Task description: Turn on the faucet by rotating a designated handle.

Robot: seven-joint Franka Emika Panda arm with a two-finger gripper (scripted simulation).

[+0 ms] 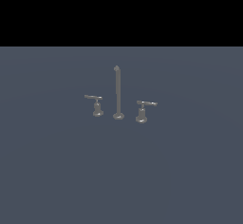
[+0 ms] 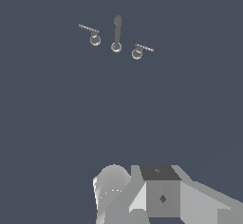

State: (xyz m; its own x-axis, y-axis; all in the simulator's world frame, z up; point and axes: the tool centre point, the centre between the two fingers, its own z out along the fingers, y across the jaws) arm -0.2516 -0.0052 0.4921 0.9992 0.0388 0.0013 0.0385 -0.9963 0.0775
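Observation:
The faucet (image 1: 117, 92) is a small grey three-piece set standing on the flat grey-blue floor, with a tall thin spout in the middle. The handle (image 1: 142, 110), with a stout base and a bar with a whitish tip, stands on the exterior view's right of the spout. The smaller, dull handle (image 1: 97, 105) stands on the spout's left. The wrist view shows the spout (image 2: 116, 34), the handle (image 2: 138, 51) and the smaller handle (image 2: 94, 34) far off. Only pale grey blocks of my gripper (image 2: 156, 194) show there, far from the faucet. The fingers are not visible. No arm shows in the exterior view.
The grey-blue floor (image 1: 121, 171) spreads flat all around the faucet. A black band fills the exterior view above the floor's far edge.

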